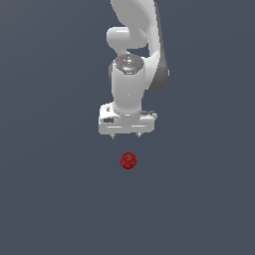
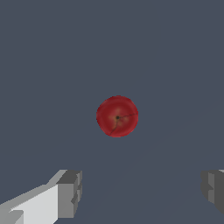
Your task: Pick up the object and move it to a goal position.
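The object (image 1: 128, 160) is a small dark red apple lying on the flat grey surface, just below the white arm's hand in the exterior view. My gripper (image 1: 126, 135) hangs above it and apart from it, fingers pointing down, with only short tips showing under the hand. In the wrist view the object (image 2: 117, 116) is a red round thing with a dark spot at its centre. The two grey fingertips (image 2: 70, 192) stand wide apart, and the gripper (image 2: 142, 190) is open with nothing between them.
A plain dark grey surface (image 1: 50, 199) fills both views. No other object or edge shows.
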### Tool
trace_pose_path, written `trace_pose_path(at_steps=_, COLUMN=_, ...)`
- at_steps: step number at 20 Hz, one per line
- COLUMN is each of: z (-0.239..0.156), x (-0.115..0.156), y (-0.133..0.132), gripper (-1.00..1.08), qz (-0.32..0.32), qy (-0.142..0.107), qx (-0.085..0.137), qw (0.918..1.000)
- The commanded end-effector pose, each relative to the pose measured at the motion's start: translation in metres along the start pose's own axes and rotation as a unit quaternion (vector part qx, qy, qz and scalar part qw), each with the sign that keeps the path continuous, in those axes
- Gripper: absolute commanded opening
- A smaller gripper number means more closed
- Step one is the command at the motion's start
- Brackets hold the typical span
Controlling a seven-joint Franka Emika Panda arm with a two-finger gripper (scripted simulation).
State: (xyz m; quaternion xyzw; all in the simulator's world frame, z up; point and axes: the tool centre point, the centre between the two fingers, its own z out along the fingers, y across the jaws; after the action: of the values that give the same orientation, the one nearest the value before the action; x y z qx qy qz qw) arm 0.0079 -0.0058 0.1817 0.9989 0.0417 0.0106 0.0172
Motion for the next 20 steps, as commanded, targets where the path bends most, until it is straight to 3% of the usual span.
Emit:
trace_pose_path(at_steps=1, z=0.002, x=0.001, y=0.000, gripper=1.00, qz=-0.009, qy=-0.001, qx=0.000, qw=1.0000)
trace_pose_path(at_steps=11, z=0.025, x=0.014, y=-0.002, gripper=1.00, qz=-0.090, qy=-0.003, qx=0.003, qw=0.9960)
trace_pose_path(at_steps=20, z=0.059, x=0.029, y=-0.005, gripper=1.00, qz=-0.202, qy=-0.005, qx=0.011, qw=0.9794)
